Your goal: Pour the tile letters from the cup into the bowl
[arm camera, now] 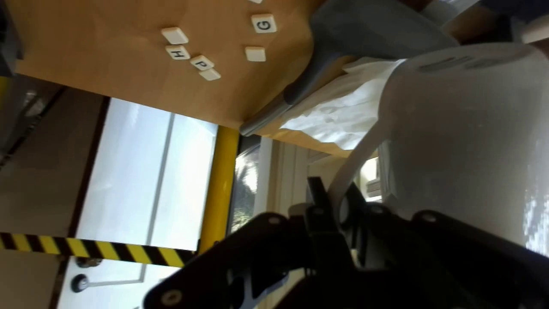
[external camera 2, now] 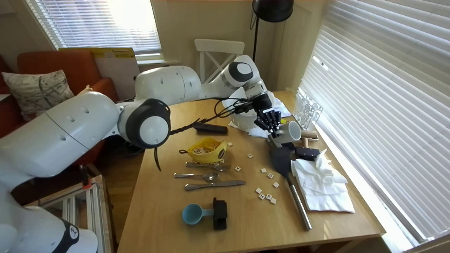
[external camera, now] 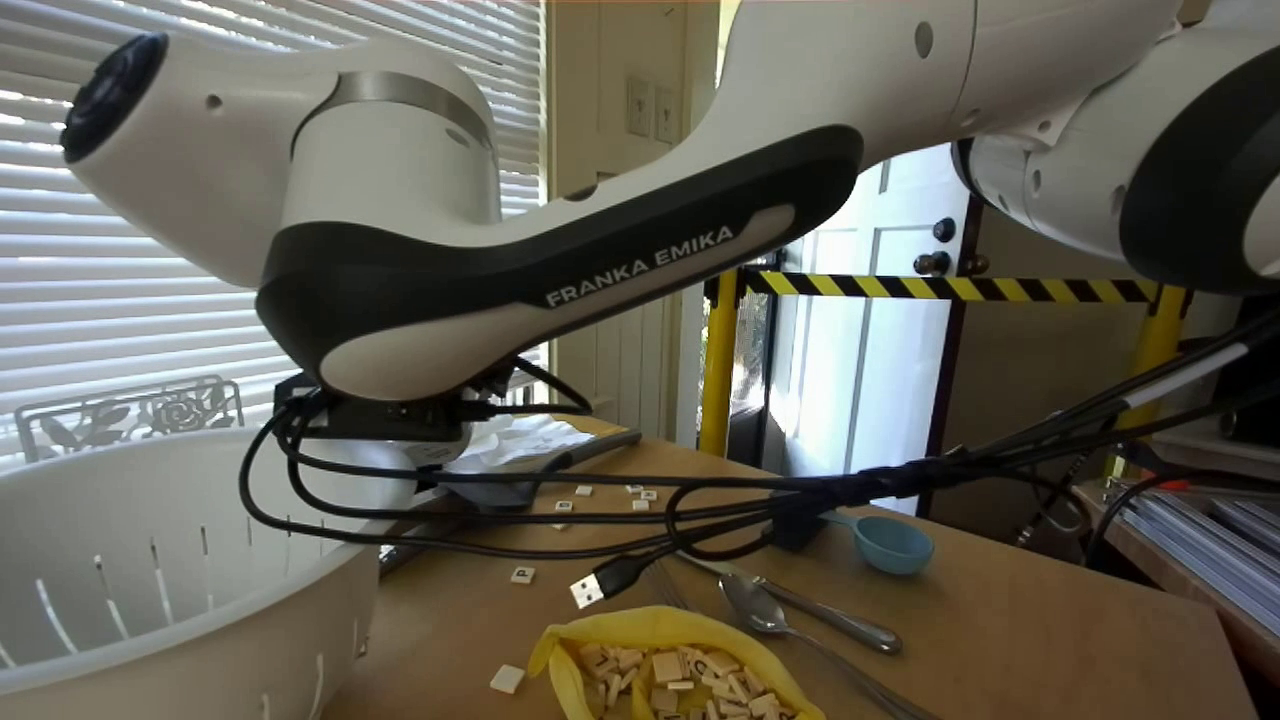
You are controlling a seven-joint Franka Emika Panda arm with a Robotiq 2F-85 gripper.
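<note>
Beige painted wall (external camera 2: 186, 24); window (external camera 2: 128, 21) glaring bright behind white slatted blinds (external camera 2: 74, 17). More such blinds (external camera 2: 379, 88) alongside the light-brown wooden table (external camera 2: 154, 207). White wooden chair with crossed back (external camera 2: 219, 45); black lamp (external camera 2: 272, 12) near it. Orange upholstered armchair (external camera 2: 79, 66), pale patterned cushion (external camera 2: 38, 89) on it. Brown wooden floor (external camera 2: 121, 196). In an exterior view, white panelled door (external camera: 890, 345) behind yellow-and-black striped band (external camera: 860, 286).

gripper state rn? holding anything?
Gripper: closed, holding the cup by its handle.
</note>
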